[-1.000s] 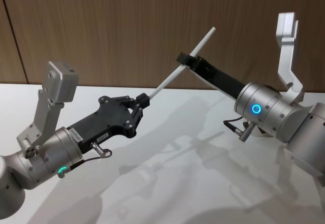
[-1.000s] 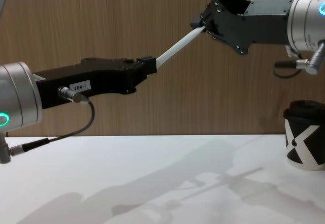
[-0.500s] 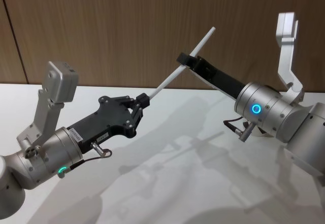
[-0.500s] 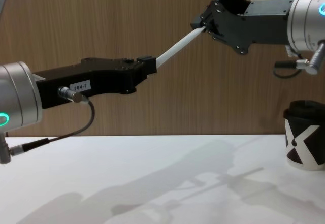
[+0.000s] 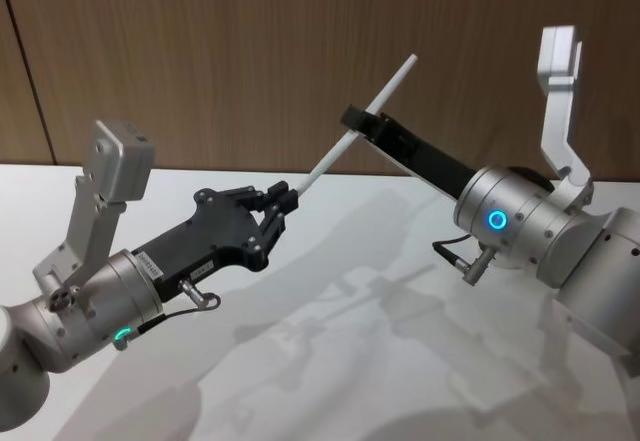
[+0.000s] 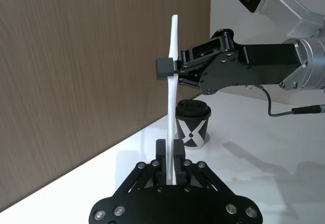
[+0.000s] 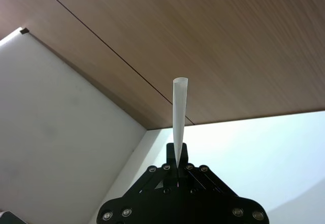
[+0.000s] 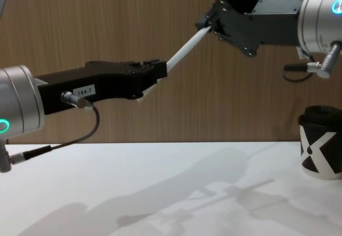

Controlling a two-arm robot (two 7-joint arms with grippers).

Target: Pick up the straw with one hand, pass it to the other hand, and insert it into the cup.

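You've got the long thin white straw [image 5: 325,158] [image 8: 184,50] up in the air, tilted. It is well above the black paper cup with the white X and black lid [image 8: 319,145] and off to the cup's left. It bridges both arms, with its high end toward the cup side.

The right pincer [image 5: 350,117] [image 8: 206,24] is the one nearer the cup, high over it and somewhat left. It is clamped on the straw's upper part. Your left wrist view shows the right pincer [image 6: 170,67] pinched onto the straw [image 6: 171,107], with a length sticking out past it and the cup [image 6: 193,127] standing behind. In the right wrist view the straw [image 7: 179,112] rises straight out of that closed pincer [image 7: 176,150].

The left pincer [image 5: 285,196] [image 8: 160,70] is black, with a small white number label [image 8: 85,91] and a plugged-in black cable [image 8: 80,134]. It sits farther from the cup and lower than the right one. Its opening is narrow: the fingers [image 6: 161,153] stand either side of the straw's lower end, slightly parted, and firm contact isn't readable.

Hard to make out, chest view:
- The straw's lower end goes behind the left pincer's body, with a white sliver showing beneath it.
- The straw's top end is mostly behind the right pincer.
- The cup is cut by the frame edge, so the X is partly seen.

The cup stands upright on the white table [image 8: 133,182], apart from both arms.
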